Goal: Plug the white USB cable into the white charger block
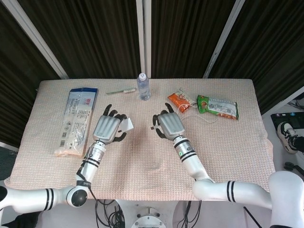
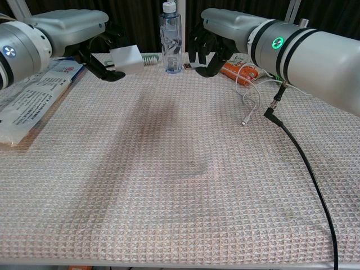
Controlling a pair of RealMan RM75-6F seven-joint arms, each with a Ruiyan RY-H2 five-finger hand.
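My left hand holds the white charger block in its fingertips, lifted off the cloth left of centre. My right hand hovers just right of it with fingers curled around one end of the white USB cable. A small plug tip pokes out toward the block, a short gap apart. The rest of the cable trails back over the cloth, and its free small connector lies on the table.
A water bottle stands behind the hands, with a green hairbrush to its left. An orange snack packet and a green one lie back right. A long packet lies left. A black arm cable hangs at right.
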